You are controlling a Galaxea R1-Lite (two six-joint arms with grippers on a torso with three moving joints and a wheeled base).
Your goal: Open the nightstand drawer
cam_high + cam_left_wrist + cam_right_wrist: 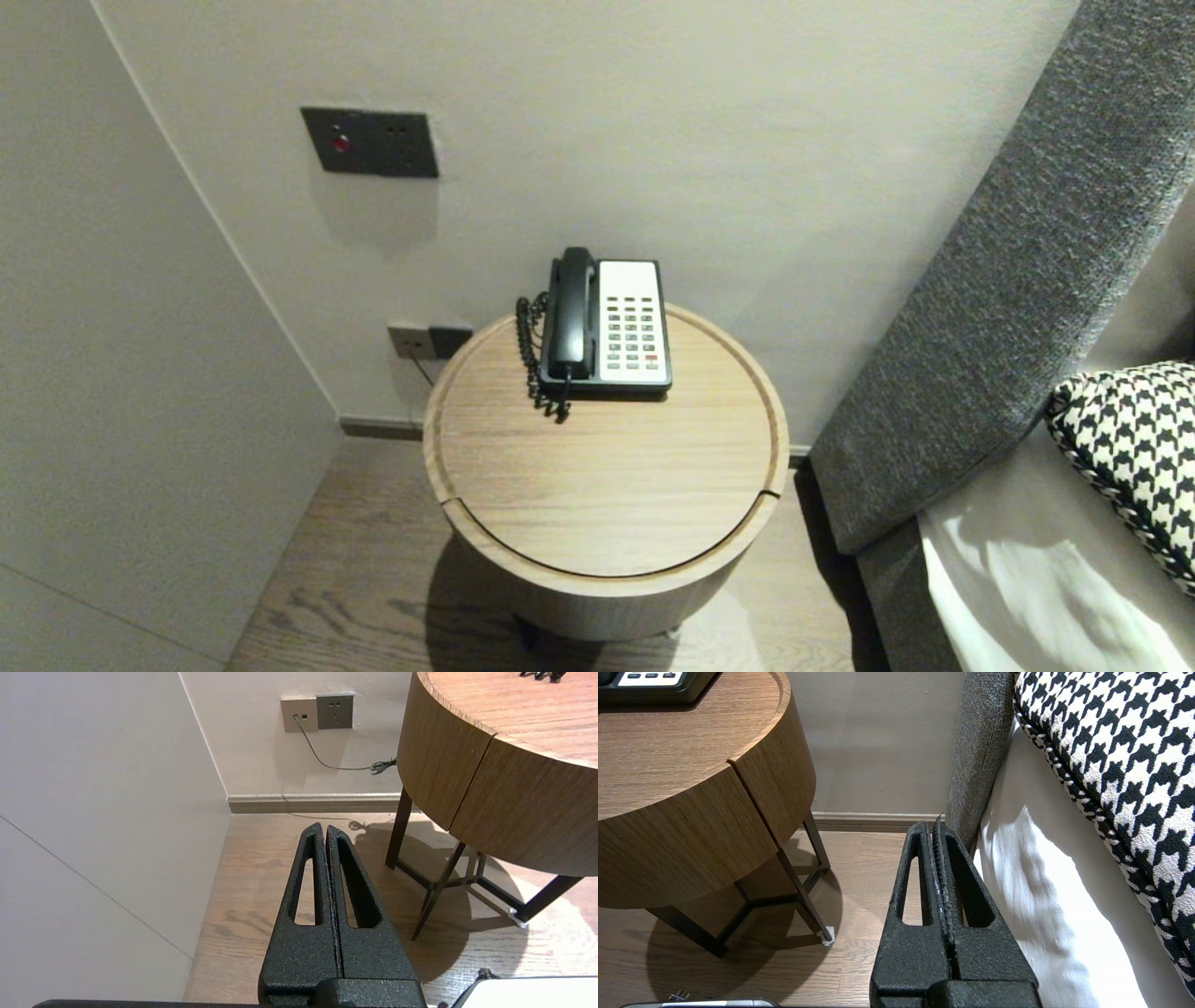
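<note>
Telephone (607, 322) on worktop (607, 485) whole in head view only; wrist views alone show left gripper (325, 828), right gripper (934, 826), both closed, empty.

Matt wood-grain table (607, 485), smooth plastic telephone (631, 327), coarse grey cloth headboard (1008, 280), rough grainy left hand (324, 828), right hand (934, 827)

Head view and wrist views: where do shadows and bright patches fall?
Head view: the round table shadows the floor beneath itself; a bright patch lies on the white sheet. Left wrist view: the shadow pools around the table legs. Right wrist view: light streaks the sheet.
</note>
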